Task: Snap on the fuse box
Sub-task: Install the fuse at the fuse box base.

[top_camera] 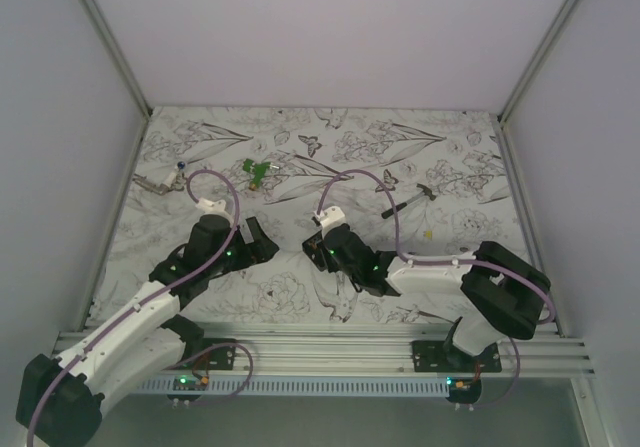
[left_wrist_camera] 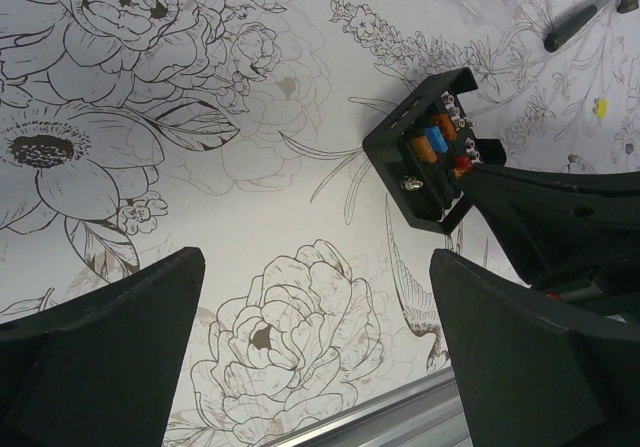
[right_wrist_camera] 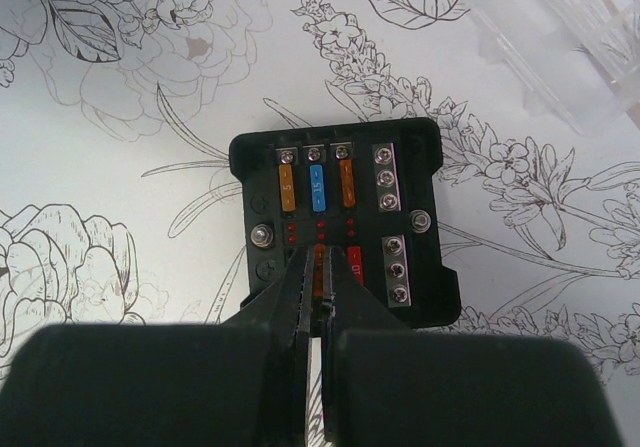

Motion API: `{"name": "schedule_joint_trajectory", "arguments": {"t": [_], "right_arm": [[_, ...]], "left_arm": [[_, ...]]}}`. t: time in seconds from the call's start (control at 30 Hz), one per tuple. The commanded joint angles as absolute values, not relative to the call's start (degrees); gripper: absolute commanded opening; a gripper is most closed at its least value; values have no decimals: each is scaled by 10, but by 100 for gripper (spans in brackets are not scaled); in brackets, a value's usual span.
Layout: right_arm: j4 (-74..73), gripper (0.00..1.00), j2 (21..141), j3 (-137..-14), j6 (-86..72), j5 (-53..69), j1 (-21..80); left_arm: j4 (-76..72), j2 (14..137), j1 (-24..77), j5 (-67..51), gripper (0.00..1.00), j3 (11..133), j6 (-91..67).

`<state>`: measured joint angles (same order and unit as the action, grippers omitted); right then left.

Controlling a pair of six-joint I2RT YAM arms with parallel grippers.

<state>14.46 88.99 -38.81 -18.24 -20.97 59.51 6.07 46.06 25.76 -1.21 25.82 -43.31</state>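
Observation:
The fuse box is a black square box lying open side up on the flowered table cover, with orange, blue and red fuses and silver screws showing. My right gripper is shut narrowly on an orange fuse in its near row. The left wrist view shows the box ahead on the right with the right fingers on it. In the top view the right gripper covers the box. My left gripper is open and empty above the cover, left of the box, and shows in the top view.
A clear plastic cover lies beyond the box on the right. A thin black tool and a small yellow bit lie at the right, a green piece at the back, a metal part at far left.

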Motion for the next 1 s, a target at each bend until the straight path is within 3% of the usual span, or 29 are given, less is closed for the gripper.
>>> {"name": "schedule_joint_trajectory", "arguments": {"t": [0.0, 0.97], "right_arm": [[160, 0, 912, -405, -183, -218, 597], [145, 0, 887, -400, -164, -213, 594]], "left_arm": [[67, 455, 253, -14, 100, 250, -439], [67, 455, 253, -14, 100, 251, -440]]}}
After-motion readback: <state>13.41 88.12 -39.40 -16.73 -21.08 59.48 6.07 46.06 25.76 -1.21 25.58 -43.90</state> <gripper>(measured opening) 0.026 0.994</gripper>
